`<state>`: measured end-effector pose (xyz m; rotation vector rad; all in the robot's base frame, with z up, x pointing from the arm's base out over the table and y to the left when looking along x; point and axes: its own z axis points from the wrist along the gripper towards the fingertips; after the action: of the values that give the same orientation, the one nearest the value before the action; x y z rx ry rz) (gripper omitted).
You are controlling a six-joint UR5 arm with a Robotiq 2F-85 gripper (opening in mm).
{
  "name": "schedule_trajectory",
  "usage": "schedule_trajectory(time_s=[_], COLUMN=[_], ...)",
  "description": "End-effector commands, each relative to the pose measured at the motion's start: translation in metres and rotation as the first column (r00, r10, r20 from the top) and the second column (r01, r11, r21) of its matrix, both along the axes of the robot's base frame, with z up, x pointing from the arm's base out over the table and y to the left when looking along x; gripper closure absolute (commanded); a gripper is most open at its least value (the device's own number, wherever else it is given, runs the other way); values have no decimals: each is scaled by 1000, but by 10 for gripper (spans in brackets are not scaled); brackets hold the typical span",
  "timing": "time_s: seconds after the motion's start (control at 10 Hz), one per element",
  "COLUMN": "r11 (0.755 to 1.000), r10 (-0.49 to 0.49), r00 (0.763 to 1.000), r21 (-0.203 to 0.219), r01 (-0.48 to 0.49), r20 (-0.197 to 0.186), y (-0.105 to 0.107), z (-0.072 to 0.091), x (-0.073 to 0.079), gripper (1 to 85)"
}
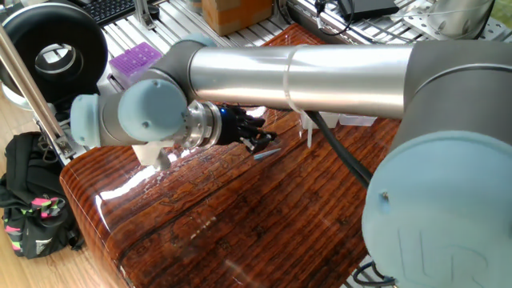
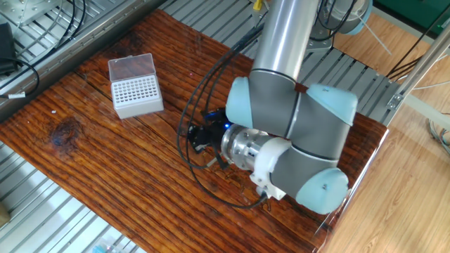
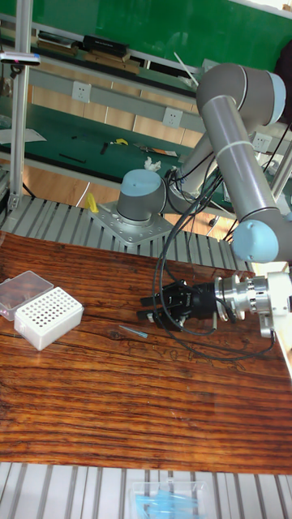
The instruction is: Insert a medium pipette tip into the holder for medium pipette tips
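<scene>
Dark wood-grain table (image 3: 97,405) on grooved metal frame (image 3: 57,223); green wall (image 3: 122,24), wooden floor (image 2: 415,176).

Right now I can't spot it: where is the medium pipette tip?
In the tall fixed view, the medium pipette tip lies flat on the table, between the holder and the gripper.

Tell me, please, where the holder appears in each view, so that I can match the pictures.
One fixed view: right of centre, mostly hidden by the arm; a white sliver of the holder shows below it.
The other fixed view: upper left, in full.
Tall fixed view: left edge, about mid-height.
Shared landmark: the gripper, near the middle of the table in all three.
</scene>
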<state>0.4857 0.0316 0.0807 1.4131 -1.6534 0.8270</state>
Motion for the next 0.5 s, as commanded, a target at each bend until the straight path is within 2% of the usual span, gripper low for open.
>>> schedule_trajectory(time_s=[0.0, 0.1, 0.2, 0.3, 0.4], r11=[999, 998, 996, 992, 985], r10=[-36, -60, -88, -126, -168], r00=[999, 998, 994, 987, 974], r21=[-30, -26, -7, -7, -20], r01=[37, 61, 89, 127, 173], r20=[22, 34, 62, 105, 155], y=[22, 28, 31, 28, 21], z=[6, 0, -9, -14, -14], x=[-5, -6, -8, -10, -14], gripper=[447, 447, 450, 453, 523])
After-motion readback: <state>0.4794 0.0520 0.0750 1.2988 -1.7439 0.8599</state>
